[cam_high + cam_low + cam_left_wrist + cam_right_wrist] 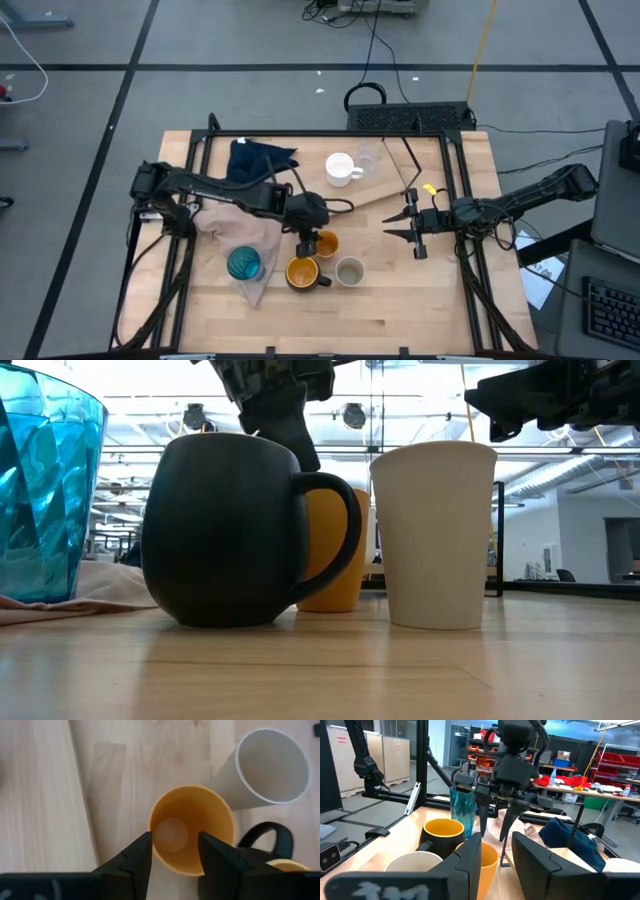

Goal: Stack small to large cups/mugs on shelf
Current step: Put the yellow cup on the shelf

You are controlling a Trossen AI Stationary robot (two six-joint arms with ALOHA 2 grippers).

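On the left side of the bench (pixel 400 310), the teal tumbler (pixel 244 263) stood on the pinkish-beige cloth (pixel 240 228), with the dark blue cloth (pixel 258 160) bunched farther back. Just right of the tumbler stood the dark mug with orange inside (pixel 302 272), its handle pointing right, and beside that the grey-beige cup (pixel 350 271), the two close but apart. Directly behind the dark mug stood the small orange cup (pixel 192 827), and the left gripper (pixel 175 852) hung right above it with its fingers (pixel 137 857) spread apart, one over the far rim and the other (pixel 222 860) over the cup's mouth, gripping nothing; the low view showed that cup upright on the bench behind the dark mug's handle. Farther back, near the bench's middle, the white handled mug (pixel 341 169) stood with the clear cup (pixel 370 156) just to its right, on the shelf (pixel 385 185), a light-wood board lying at a slant. On the right, the right gripper (pixel 413 227) hovered above bare bench, well apart from the cups, its fingers open and empty, pointing toward the cluster.
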